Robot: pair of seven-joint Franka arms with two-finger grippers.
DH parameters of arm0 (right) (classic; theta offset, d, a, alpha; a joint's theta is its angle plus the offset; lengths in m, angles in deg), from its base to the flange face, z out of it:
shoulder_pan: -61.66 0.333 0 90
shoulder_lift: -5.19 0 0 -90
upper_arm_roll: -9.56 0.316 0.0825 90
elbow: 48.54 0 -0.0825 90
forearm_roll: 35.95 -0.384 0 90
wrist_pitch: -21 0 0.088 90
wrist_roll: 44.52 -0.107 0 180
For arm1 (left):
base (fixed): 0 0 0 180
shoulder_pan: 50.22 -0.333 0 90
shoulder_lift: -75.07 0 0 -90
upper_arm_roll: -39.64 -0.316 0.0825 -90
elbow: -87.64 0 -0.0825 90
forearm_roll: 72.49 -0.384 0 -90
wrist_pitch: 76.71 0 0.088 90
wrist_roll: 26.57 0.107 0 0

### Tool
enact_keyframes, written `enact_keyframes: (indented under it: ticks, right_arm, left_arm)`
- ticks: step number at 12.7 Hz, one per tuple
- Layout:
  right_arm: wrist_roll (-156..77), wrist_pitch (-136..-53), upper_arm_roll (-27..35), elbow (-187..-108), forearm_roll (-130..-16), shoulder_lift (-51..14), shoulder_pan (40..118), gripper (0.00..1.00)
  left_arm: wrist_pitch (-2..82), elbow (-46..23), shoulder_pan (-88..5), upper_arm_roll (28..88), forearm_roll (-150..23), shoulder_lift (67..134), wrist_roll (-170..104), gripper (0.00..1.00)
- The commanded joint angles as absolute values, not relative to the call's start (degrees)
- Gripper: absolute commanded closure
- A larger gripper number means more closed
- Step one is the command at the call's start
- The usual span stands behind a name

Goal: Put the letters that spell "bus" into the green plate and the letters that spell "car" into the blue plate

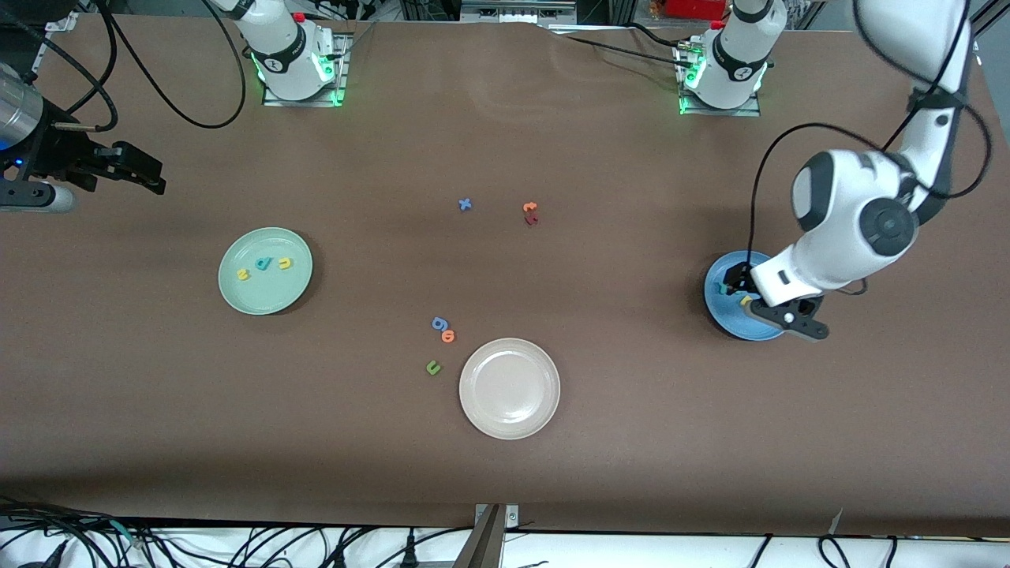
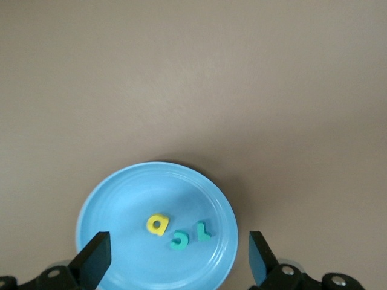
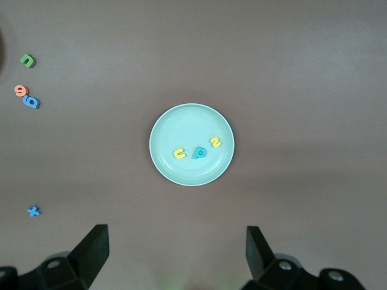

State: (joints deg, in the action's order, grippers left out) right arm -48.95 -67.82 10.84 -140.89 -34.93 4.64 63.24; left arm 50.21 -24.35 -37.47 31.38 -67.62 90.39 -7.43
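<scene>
The blue plate (image 1: 722, 314) lies toward the left arm's end of the table. My left gripper (image 1: 738, 290) is well above it, open and holding nothing. In the left wrist view the blue plate (image 2: 121, 199) holds a yellow a (image 2: 158, 224), a teal c (image 2: 179, 240) and a teal r (image 2: 201, 230), between the spread fingers of the left gripper (image 2: 179, 266). The green plate (image 1: 265, 296) carries a yellow s (image 1: 243, 274), a teal b (image 1: 262, 263) and a yellow u (image 1: 284, 263). My right gripper (image 1: 150, 175) waits open, high at the right arm's end of the table.
A beige-white plate (image 1: 509, 388) lies nearer the front camera, mid-table. Beside it lie a green u (image 1: 432, 367), a blue g (image 1: 439, 323) and an orange letter (image 1: 448, 336). Farther back lie a blue x (image 1: 465, 204) and orange and dark red letters (image 1: 530, 213).
</scene>
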Motion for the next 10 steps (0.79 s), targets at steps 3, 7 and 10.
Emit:
enact_keyframes:
  ticks: [3,7,10]
  right_arm:
    - [-49.18,-67.42,11.32,-140.56,-34.1,5.1,62.97,0.0]
    - [-49.18,-67.42,11.23,-140.56,-34.1,5.1,62.89,0.0]
    - [-49.18,-67.5,11.23,-140.56,-34.1,5.01,62.97,0.0]
  left_arm:
    - [47.13,-25.39,-37.83,31.9,-68.45,78.43,-7.5,0.0]
    - [48.0,-24.26,-38.09,31.99,-68.45,73.05,-10.04,0.0]
    - [47.92,-21.96,-38.88,31.9,-69.85,73.22,-10.22,0.0]
